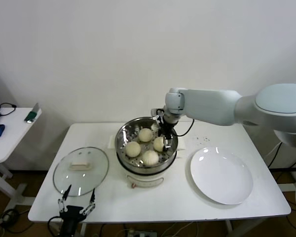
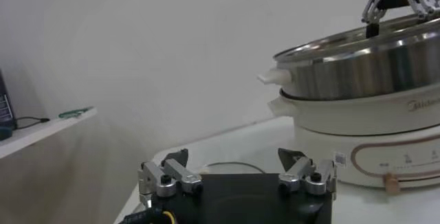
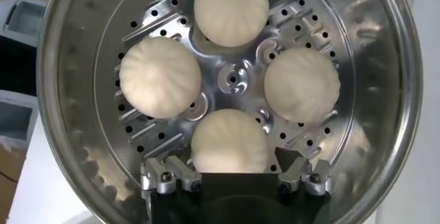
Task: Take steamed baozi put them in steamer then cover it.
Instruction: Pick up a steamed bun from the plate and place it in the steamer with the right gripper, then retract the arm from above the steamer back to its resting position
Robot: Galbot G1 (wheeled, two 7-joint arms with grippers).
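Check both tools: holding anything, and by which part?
Nothing held. Right tool is open over the steamer, fingers either side of the fourth baozi, not gripping. Left tool is open and empty by the table edge.

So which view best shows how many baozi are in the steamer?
The right wrist view: it looks straight down into the steamer and shows all four baozi on the perforated floor. The head view also shows four, smaller, partly behind the right gripper. The left wrist view shows only the steamer's outer wall.
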